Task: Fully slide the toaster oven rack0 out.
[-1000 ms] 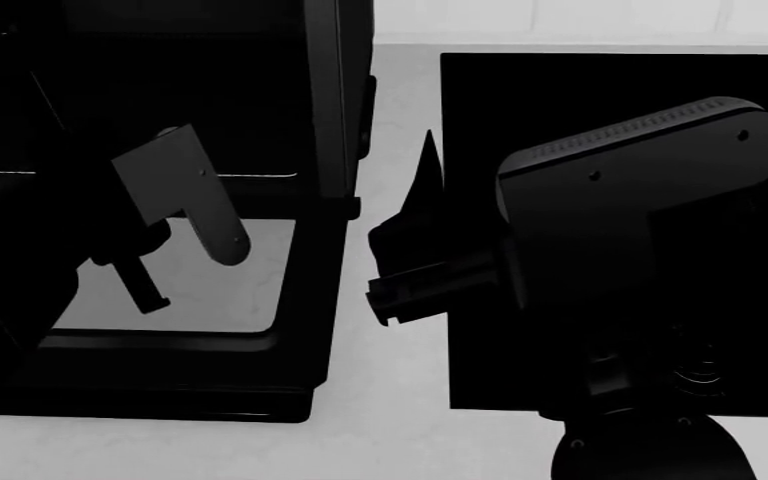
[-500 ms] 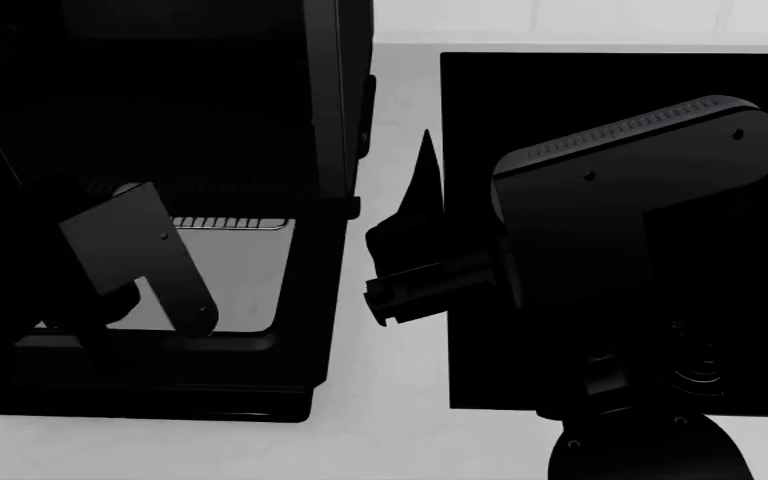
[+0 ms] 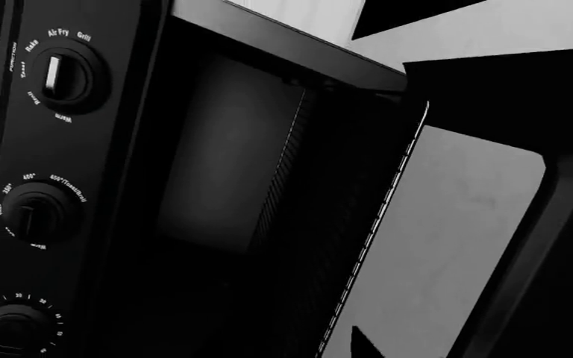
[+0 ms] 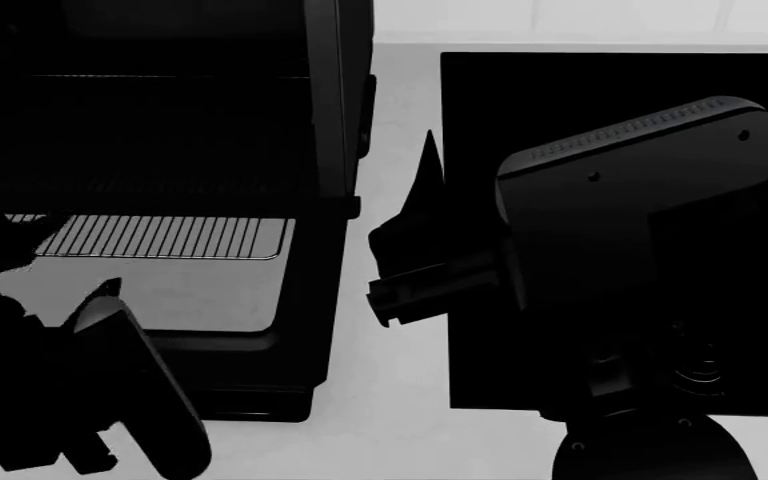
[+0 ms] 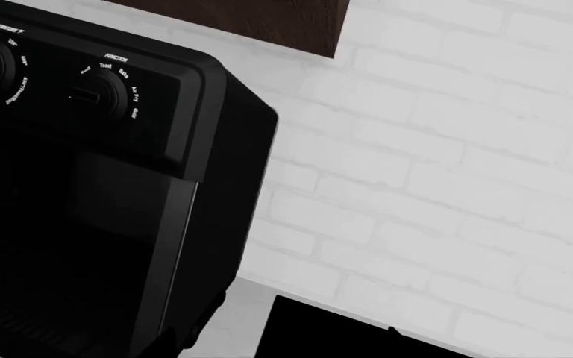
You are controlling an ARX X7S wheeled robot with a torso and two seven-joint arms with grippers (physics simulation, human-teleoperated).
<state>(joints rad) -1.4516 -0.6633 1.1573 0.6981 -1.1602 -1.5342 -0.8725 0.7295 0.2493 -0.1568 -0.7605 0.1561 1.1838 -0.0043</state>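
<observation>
The black toaster oven (image 4: 337, 120) stands at the left with its glass door (image 4: 297, 300) folded down flat. The wire rack0 (image 4: 171, 237) sticks out of the opening over the door. My left arm is a dark shape at the lower left, and its gripper (image 4: 11, 262) overlaps the rack's left front part. In the left wrist view the rack's front edge (image 3: 371, 216) runs past one fingertip (image 3: 364, 344); the other finger is lost in the dark. My right gripper (image 4: 427, 175) hangs beside the oven's right wall, touching nothing; its jaws are only a silhouette.
A flat black cooktop (image 4: 758, 300) lies on the pale counter (image 4: 384, 420) to the right, under my right arm (image 4: 624, 200). The oven's knob panel (image 3: 63, 74) shows in the left wrist view. A white brick wall (image 5: 446, 149) is behind.
My left arm has drawn back toward me and down, and the rack has come out of the oven with it, over the open door. The right arm has not moved.
</observation>
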